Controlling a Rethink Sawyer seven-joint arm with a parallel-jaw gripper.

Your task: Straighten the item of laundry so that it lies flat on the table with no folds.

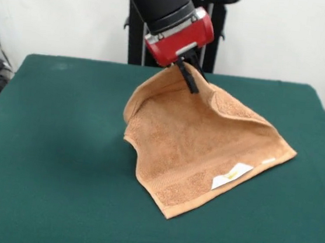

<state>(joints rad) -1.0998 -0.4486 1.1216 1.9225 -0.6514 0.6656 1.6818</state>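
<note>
The gripper is pinching the far corner of the orange-brown towel and holding it up off the green table, so the cloth is tenting down from that peak. The near edge is lying on the felt around the middle of the table, with the white label facing up near the near-right edge, and the left side is curling under a bit.

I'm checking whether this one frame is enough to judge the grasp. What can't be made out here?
- Front view: one of the gripper fingertips is behind the towel, so the contact is hidden.
- The towel's raised part hides the table behind and beneath it.
- The white label is too small to read.
- The arm is cut off by the top edge.
</note>
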